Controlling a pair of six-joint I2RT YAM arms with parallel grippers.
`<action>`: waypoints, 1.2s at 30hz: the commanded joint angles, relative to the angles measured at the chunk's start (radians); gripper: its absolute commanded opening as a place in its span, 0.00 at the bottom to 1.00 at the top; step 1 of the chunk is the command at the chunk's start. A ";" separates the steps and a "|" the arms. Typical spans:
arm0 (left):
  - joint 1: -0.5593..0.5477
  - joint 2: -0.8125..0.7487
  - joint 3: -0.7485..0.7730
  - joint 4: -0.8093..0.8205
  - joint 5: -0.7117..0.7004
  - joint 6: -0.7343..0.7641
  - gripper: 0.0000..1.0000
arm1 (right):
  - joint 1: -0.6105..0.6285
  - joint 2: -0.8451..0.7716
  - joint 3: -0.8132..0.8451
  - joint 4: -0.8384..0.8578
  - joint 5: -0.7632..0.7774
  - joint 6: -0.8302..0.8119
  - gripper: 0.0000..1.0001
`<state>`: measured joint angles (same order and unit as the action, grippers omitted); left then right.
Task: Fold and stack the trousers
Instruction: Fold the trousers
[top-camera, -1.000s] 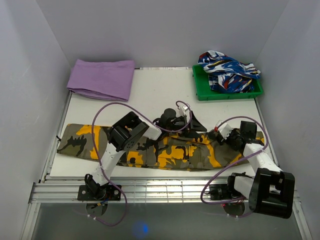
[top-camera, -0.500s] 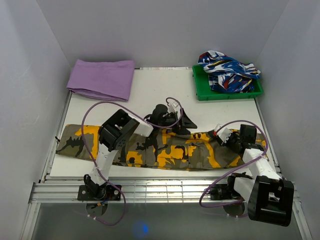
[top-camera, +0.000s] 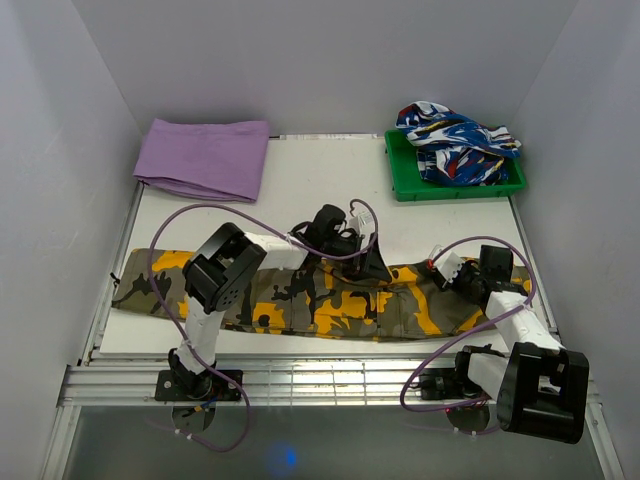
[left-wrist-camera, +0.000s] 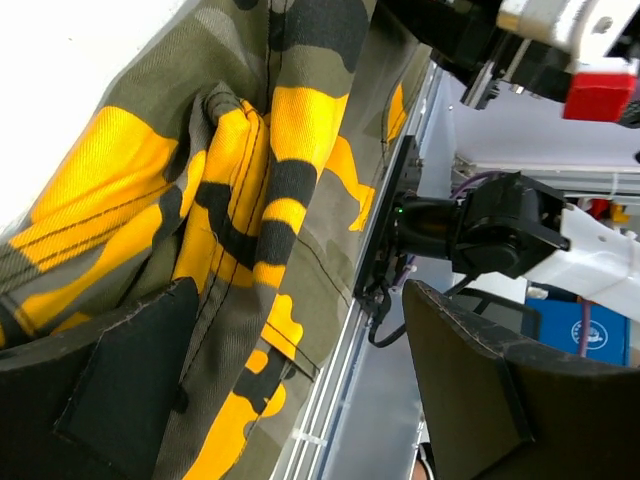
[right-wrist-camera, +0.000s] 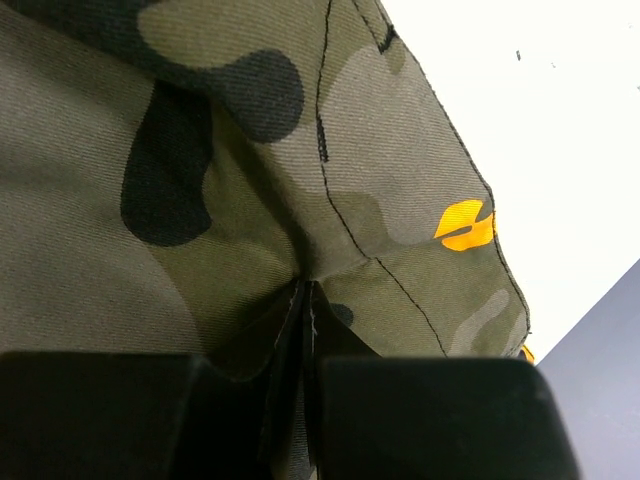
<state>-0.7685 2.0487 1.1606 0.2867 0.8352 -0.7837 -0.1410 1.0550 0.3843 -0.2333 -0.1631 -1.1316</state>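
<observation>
The camouflage trousers (top-camera: 330, 305) lie stretched left to right along the table's near edge. My left gripper (top-camera: 372, 262) is open over their far edge near the middle. In the left wrist view its fingers (left-wrist-camera: 120, 390) stand wide apart, one over bunched cloth (left-wrist-camera: 250, 200), and the gripper (left-wrist-camera: 300, 390) holds nothing. My right gripper (top-camera: 447, 272) is at the trousers' right end. In the right wrist view it (right-wrist-camera: 305, 330) is shut on a pinched fold of the olive cloth (right-wrist-camera: 200, 200).
A folded purple cloth (top-camera: 205, 158) lies at the back left. A green tray (top-camera: 400, 188) at the back right holds a blue, white and red garment (top-camera: 455, 140). The table's metal front rail (top-camera: 320, 375) runs just below the trousers.
My left gripper has come toward me over the trousers' far edge, and its arm has swung left. The right gripper still holds the right end.
</observation>
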 joint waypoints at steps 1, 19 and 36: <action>-0.037 0.031 0.056 -0.104 -0.005 0.072 0.94 | 0.001 0.034 -0.013 -0.087 -0.007 0.020 0.08; -0.084 0.244 0.099 0.472 -0.183 -0.301 0.98 | 0.003 0.013 -0.059 -0.095 -0.019 0.004 0.08; -0.010 0.355 0.182 0.825 -0.235 -0.664 0.88 | 0.001 -0.006 -0.070 -0.081 0.031 -0.014 0.08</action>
<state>-0.8268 2.4145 1.3354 1.0267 0.6571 -1.3788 -0.1410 1.0378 0.3618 -0.2104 -0.1589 -1.1381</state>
